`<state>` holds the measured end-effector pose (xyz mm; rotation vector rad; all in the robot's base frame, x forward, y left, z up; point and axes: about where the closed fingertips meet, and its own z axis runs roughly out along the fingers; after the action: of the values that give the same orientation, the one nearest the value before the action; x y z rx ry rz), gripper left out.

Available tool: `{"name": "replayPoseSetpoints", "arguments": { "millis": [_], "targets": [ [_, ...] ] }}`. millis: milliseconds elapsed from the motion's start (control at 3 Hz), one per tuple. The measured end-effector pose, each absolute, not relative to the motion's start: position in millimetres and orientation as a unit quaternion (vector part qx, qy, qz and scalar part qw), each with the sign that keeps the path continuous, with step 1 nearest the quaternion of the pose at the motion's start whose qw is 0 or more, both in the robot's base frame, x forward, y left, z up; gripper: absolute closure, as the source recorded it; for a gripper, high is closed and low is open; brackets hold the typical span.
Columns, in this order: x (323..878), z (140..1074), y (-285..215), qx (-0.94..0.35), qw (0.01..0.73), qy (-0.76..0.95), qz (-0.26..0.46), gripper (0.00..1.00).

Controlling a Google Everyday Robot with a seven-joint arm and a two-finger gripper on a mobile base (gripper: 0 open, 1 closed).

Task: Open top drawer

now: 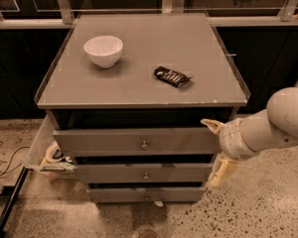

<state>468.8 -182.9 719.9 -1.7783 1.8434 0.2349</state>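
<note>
While a bowl (104,50) is sitting far left on the cabinet (139,90) and a packet (172,76) is lying mid-top, we are seeing the top drawer (139,142) partly pulled out beneath; just beside its right end our gripper (217,148) is hovering, fingers spread, grasping nothing.

No legible text, print on dark wrapper (172,76) too small, jaws spread beside the top drawer (114,142)

Lab-like room: terrazzo floor (268,202), loose cables (2,157).

Cabinet top (198,83) carries white bowl (103,50), dark packet (172,76); jaws spread below front-right corner.
</note>
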Motion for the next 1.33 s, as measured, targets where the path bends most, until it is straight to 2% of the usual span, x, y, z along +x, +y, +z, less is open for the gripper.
{"name": "replayPoseSetpoints", "arguments": {
  "millis": [667,1333],
  "targets": [
    [507.9,682.5,-154.9,-0.67,0.318,0.667,0.068,0.0],
    [557.3,661.9,-153.5,-0.667,0.344,0.66,0.042,0.0]
  ]
}}
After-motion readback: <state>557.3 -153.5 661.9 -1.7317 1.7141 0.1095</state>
